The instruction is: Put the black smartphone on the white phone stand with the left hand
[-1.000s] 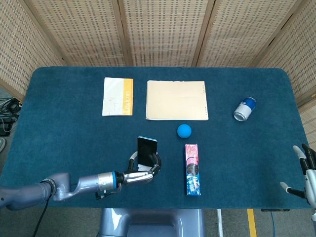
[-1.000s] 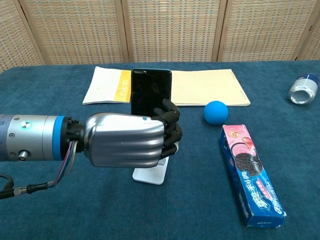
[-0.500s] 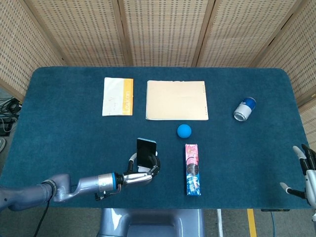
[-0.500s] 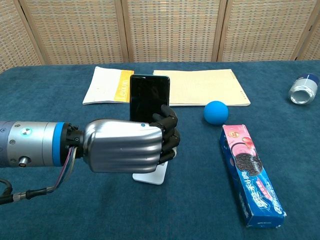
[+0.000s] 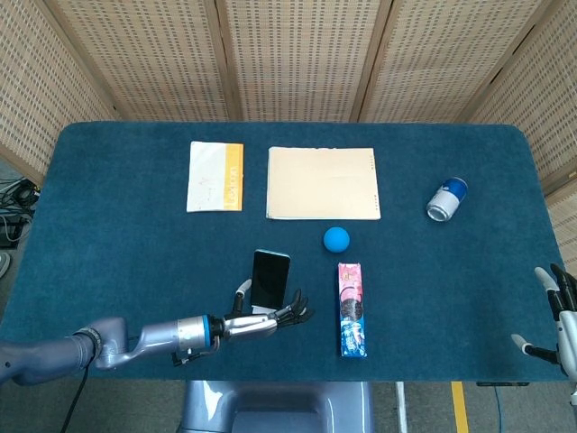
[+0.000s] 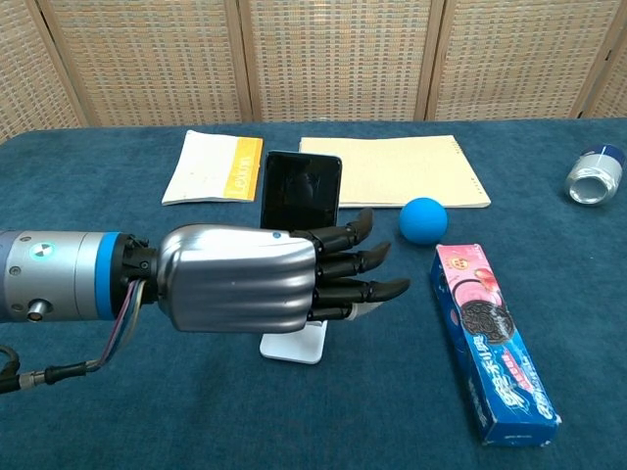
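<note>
The black smartphone stands leaning back on the white phone stand, whose base shows under my left hand in the chest view. My left hand is right in front of the phone with its fingers stretched out to the right and apart, holding nothing. It hides most of the stand and the phone's lower part. My right hand stays at the table's right edge with its fingers spread and nothing in it.
A blue ball and a pink-and-blue cookie box lie just right of the stand. A beige folder, a white-and-yellow booklet and a tipped blue can lie farther back.
My left hand let go of the phone: its fingers uncurled and spread out. The phone dropped lower and now leans back on the stand.
</note>
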You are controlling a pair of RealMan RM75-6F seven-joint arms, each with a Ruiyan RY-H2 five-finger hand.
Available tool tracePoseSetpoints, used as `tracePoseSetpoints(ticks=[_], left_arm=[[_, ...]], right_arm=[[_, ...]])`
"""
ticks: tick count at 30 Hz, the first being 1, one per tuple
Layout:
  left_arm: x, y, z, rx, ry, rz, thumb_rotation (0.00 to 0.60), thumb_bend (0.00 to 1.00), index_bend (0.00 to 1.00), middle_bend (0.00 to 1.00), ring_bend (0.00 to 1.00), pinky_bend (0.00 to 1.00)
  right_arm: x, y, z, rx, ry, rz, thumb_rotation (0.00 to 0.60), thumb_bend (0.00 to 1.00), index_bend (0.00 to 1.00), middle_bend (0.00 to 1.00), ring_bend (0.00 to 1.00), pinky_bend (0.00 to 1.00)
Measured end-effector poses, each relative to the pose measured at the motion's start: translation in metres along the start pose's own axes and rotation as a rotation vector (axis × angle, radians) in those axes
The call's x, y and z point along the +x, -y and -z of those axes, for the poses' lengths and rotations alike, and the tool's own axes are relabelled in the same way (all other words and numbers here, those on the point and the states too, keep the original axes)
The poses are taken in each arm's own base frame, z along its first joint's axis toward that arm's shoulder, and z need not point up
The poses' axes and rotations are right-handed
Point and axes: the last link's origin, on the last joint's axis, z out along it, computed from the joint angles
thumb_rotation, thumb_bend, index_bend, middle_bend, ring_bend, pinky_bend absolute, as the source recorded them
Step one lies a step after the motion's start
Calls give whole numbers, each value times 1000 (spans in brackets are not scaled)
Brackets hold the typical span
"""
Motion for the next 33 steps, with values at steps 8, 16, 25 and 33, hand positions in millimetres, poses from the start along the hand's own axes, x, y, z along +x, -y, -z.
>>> tracePoseSetpoints(ticks=[8,16,25,33], left_arm=[[-1,16,13,48,-18,22,600,25,0,0,0,82],[2,57,41,347,0,229,600,0,0,0,0,0],[-9,58,129,928,319,888,600,0,0,0,0,0],[14,13,221,1229,579,1396,600,0,0,0,0,0]], right_arm=[[0,1,1,4,1,0,600,0,0,0,0,0],[0,1,1,7,6,-4,600,0,0,0,0,0],[1,3,3,15,1,-1,600,0,0,0,0,0],[0,4,3,15,1,6,600,0,0,0,0,0]])
